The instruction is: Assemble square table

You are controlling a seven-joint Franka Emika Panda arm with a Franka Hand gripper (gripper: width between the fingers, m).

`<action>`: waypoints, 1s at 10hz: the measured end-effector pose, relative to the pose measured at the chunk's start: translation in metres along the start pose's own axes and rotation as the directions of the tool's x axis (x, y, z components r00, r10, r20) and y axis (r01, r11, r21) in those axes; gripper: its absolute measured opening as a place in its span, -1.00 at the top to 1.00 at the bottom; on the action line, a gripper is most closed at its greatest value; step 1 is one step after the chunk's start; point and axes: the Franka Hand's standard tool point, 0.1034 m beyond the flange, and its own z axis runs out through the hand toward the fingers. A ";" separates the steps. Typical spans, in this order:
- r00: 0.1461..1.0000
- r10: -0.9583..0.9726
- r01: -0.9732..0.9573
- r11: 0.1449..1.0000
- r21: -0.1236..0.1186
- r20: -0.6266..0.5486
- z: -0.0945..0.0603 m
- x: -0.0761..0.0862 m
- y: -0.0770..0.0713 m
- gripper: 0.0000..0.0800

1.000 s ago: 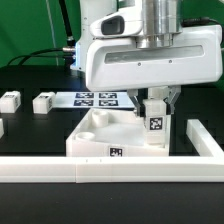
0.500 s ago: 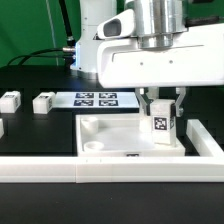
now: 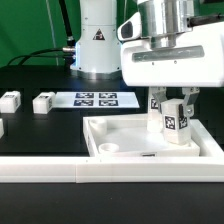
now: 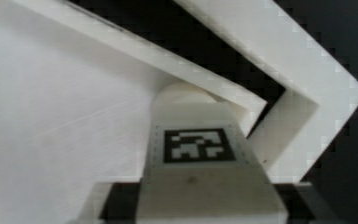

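Note:
The white square tabletop (image 3: 108, 150) lies flat with its raised rim up, set into the corner of the border rail. An upright white leg (image 3: 176, 124) with a black-and-white tag stands at the tabletop's near corner on the exterior view's right. My gripper (image 3: 172, 118) is shut on it from above. In the wrist view the leg (image 4: 202, 125) fills the middle, between the dark fingers (image 4: 133, 200), with the tabletop's floor (image 4: 51, 110) beside it. Whether the leg's foot sits in a corner hole is hidden.
Two loose white leg blocks (image 3: 10, 100) (image 3: 43, 101) lie on the black table at the exterior view's left. The marker board (image 3: 97, 98) lies behind the tabletop. The long white border rail (image 3: 60, 170) runs along the front and turns up at the exterior view's right (image 3: 205, 138).
My gripper has carried the leg toward the exterior view's right. The tabletop has turned and slid the same way, and sits askew to the rail.

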 end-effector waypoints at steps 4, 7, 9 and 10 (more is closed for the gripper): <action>0.999 -0.052 0.052 0.999 0.001 0.001 0.000 0.000 0.000 -0.42; 0.904 -0.424 0.426 0.904 -0.026 0.063 0.000 0.001 -0.004 -0.61; 0.858 -0.511 0.512 0.859 -0.019 0.058 0.001 0.002 -0.005 -0.62; 0.820 -0.570 0.572 0.820 -0.016 0.059 0.001 0.002 -0.005 -0.62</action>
